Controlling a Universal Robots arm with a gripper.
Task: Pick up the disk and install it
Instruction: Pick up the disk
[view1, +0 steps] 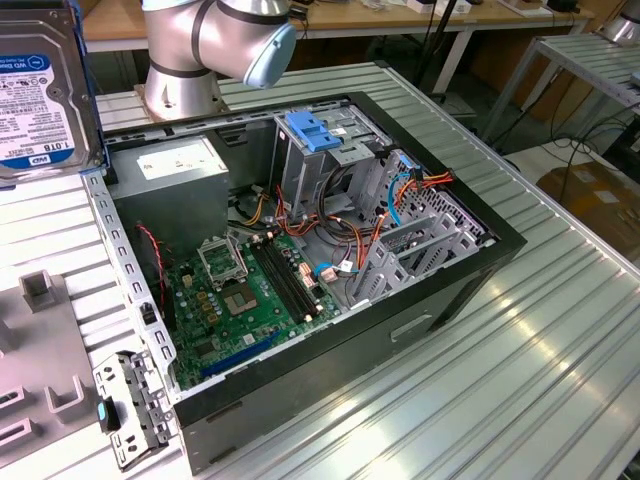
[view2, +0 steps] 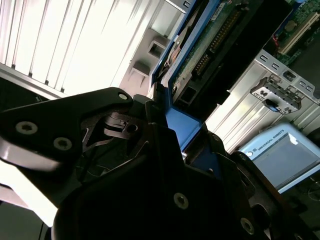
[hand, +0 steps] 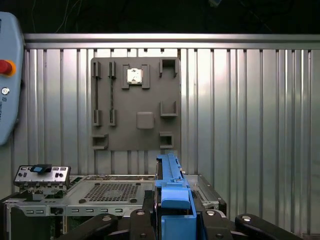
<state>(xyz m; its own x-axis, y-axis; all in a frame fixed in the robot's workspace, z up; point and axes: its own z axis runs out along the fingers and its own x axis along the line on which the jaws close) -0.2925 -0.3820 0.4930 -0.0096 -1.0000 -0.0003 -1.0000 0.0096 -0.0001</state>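
- At the upper left of the exterior view we see the disk (view1: 40, 95). It is a flat silver metal hard drive, and its white label has blue and black bands. It is up in the air, off the table, with its label side turned to us. Part of it runs off the edge of the picture.
- In both wrist views the black gripper (hand: 175, 220) (view2: 182, 127) is closed tight on the disk. Its two fingers press from both sides, with a blue plastic rail of the disk between them. It has hold of nothing else.
- In the first wrist view we look along the thin edge of the disk (hand: 172, 185). Its long side runs straight out, away from the gripper.
- At the lower left of the exterior view lies a flat grey holder plate (view1: 40, 380) with little blocks on it.
- At the top, a bit left of the middle, stands the round silver robot arm base (view1: 190, 50).
- In the middle sits the big black open computer case (view1: 450, 290), with a green circuit board (view1: 250, 300) on its floor.
- At the back of the case stands the grey metal drive cage (view1: 330, 165), with a blue plastic latch (view1: 315, 135) on top.
- We think the gap from disk to cage matters most. The disk is high on the left, and the cage is well apart to its right. The disk is not yet in.
- On the right is the silver ribbed table (view1: 540, 380).
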